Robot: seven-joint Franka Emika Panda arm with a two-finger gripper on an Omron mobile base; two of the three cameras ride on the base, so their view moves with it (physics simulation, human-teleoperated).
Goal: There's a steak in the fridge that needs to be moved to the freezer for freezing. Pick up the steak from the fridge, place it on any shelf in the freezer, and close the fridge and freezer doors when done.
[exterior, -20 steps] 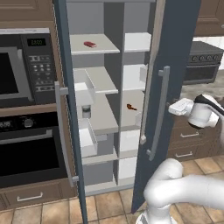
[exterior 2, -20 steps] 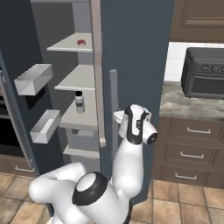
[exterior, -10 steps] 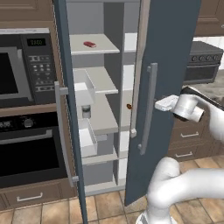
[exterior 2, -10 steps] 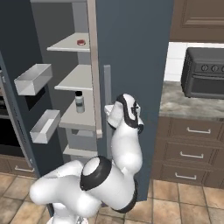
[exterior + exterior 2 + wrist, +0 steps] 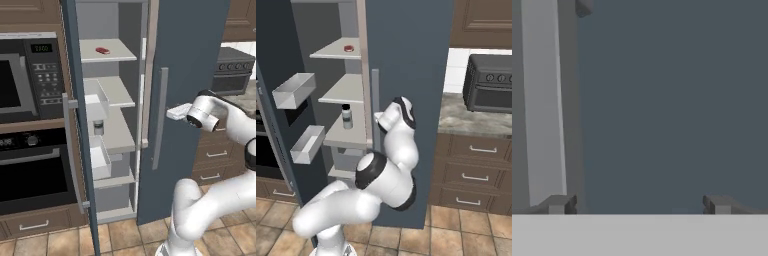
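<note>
One door has moved a lot in the last sec: the plain fridge door (image 5: 190, 75) was wide open and is now swung almost shut, hiding the shelves on that side. The arm is pushing it. The jaws are wide open w/ nothing in them, pressed up close to the door front, one tip right beside the grey handle (image 5: 542, 105). I think that means the fridge side is nearly done & only a little push is left.

The steak (image 5: 102, 50) is small, flat and red. It lies on the top shelf (image 5: 120, 54) of the freezer, so that job looks done. The freezer door (image 5: 75, 115) hangs wide open, so it needs closing next.
</note>
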